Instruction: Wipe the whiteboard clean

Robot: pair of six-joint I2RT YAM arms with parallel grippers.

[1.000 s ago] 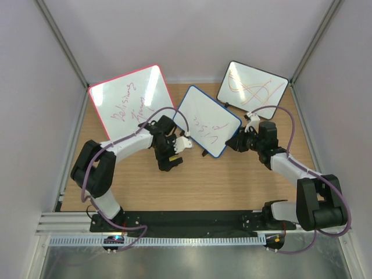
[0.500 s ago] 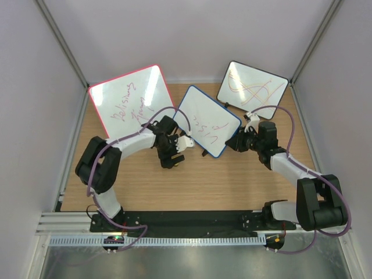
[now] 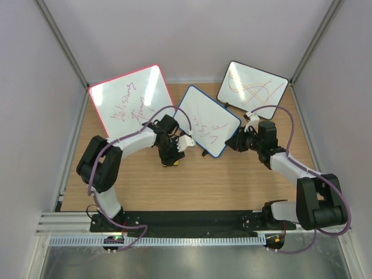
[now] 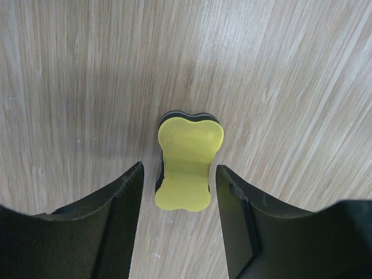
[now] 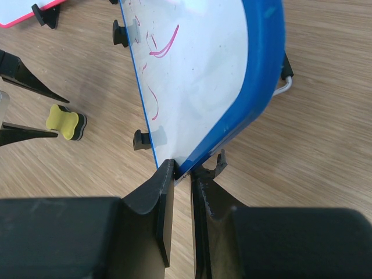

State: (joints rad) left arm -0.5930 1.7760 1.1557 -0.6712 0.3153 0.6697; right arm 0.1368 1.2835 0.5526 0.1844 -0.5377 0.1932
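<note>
The whiteboard (image 3: 207, 121) stands propped on its small black feet at the middle of the bench (image 3: 232, 180), with the red handwriting on the face turned toward me. My right gripper (image 5: 183, 171) has its jaws drawn almost together on the blue frame at the board's near right rim, close to a rounded corner, pinching it. I judge the board light and stiff but apt to tip or skid on those feet. The frame looks slick, so a hold on the rim by a corner seems the sensible way to brace it. Just left of the whiteboard's near edge the yellow eraser (image 4: 185, 160) lies flat on the wood. My left gripper (image 4: 180, 172) hangs over it, jaws half open and closing on either side and holding nothing. The eraser looks small, light and spongy, and I would take it across its narrow waist.
</note>
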